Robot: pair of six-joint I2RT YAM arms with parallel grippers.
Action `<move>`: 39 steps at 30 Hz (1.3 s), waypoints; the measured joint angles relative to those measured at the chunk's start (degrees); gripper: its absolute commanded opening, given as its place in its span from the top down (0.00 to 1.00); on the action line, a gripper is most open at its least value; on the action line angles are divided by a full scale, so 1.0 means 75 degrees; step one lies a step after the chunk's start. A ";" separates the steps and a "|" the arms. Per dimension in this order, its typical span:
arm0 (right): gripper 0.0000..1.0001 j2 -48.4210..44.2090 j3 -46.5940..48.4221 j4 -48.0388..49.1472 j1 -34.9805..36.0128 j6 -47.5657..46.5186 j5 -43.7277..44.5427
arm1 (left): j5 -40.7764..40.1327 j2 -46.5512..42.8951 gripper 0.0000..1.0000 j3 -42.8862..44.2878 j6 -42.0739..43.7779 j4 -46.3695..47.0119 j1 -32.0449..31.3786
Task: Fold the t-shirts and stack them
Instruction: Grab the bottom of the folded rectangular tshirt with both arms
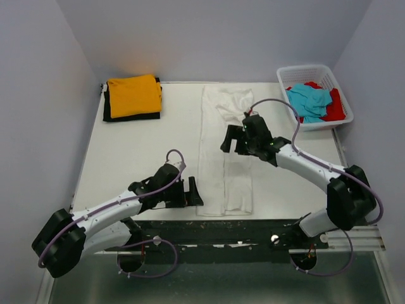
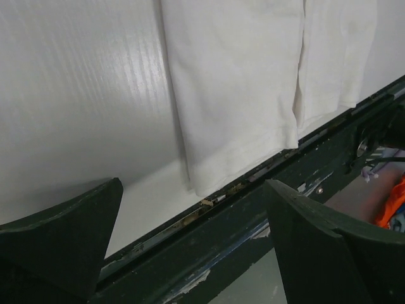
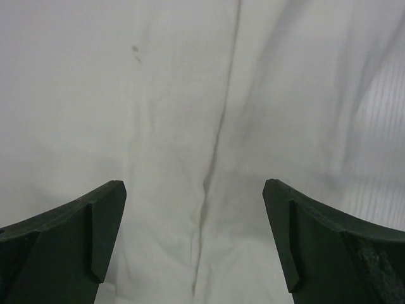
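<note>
White trousers lie as a long strip down the table [image 1: 139, 152] centre, near edge to far; left gripper [image 1: 190, 192], jaws apart, sits just left of their near hem; right gripper [image 1: 233, 140], jaws apart, hangs over their middle; both empty

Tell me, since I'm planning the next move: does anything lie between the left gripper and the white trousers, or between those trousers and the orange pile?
Nothing visible. The open left gripper hangs beside the near end of the white trousers, only bare table between; only table separates the trousers from the orange pile.
</note>
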 measured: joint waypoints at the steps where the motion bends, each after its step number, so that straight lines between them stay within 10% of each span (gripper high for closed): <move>1: 0.00 -0.0344 -0.0513 -0.0041 0.0131 0.0143 0.0009 | -0.0038 -0.0096 0.11 -0.0082 -0.0108 0.0035 -0.0166; 8: 0.02 -0.2439 -0.3121 -0.1218 0.0332 0.1023 -0.0364 | -0.0239 -0.0254 0.44 -0.0326 -0.0533 0.0178 -0.0880; 20: 0.27 -0.3319 -0.4488 -0.2116 0.0831 0.1716 -0.2043 | -0.0341 0.0251 0.62 -0.0393 -0.1064 0.0382 -0.1416; 26: 0.62 -0.3261 -0.4610 -0.2294 0.0970 0.1865 -0.2299 | -0.0335 0.0758 1.00 -0.0245 -0.1186 0.0542 -0.1501; 31: 0.94 -0.3264 -0.4774 -0.2457 0.0970 0.1912 -0.2116 | -0.0323 0.1177 1.00 -0.0073 -0.1195 0.0577 -0.1565; 39: 0.99 -0.3958 -0.5254 -0.2672 0.0973 0.1988 -0.2457 | -0.0458 0.0510 1.00 -0.0213 -0.1011 -0.0006 -0.1816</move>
